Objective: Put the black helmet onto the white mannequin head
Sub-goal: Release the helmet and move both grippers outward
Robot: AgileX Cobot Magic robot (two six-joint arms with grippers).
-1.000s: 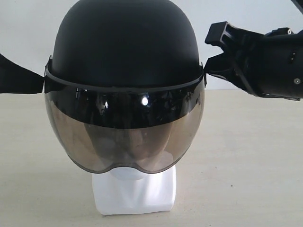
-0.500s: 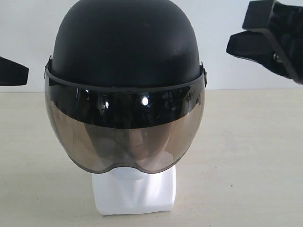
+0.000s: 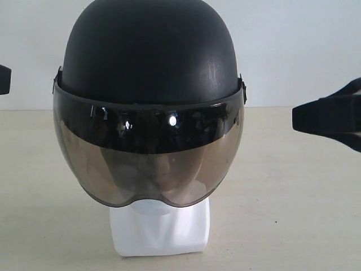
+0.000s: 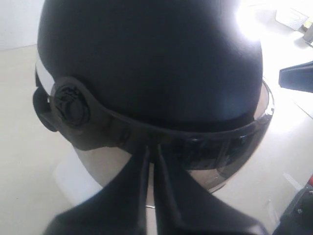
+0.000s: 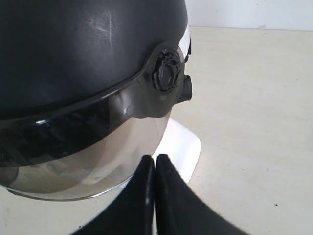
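Note:
The black helmet (image 3: pixel 149 53) sits upright on the white mannequin head (image 3: pixel 161 228), its smoky visor (image 3: pixel 149 164) covering the face so that only the neck and base show. My left gripper (image 3: pixel 3 79) is barely in view at the left edge, apart from the helmet. My right gripper (image 3: pixel 296 117) hovers to the right of the visor, well clear of it. In the left wrist view the left gripper (image 4: pixel 152 149) is shut and empty, pointing at the helmet (image 4: pixel 146 63) near its visor pivot. In the right wrist view the right gripper (image 5: pixel 155 159) is shut and empty below the helmet (image 5: pixel 88 49).
The mannequin base stands on a beige table (image 3: pixel 293 197) in front of a white wall (image 3: pixel 299 45). The left wrist view shows small items (image 4: pixel 293 19) in glare at the far side of the table.
Both grippers have drawn away from the helmet's sides. The right one moved right and downward and went from open to shut. The left slid almost out of view. The helmet stayed put.

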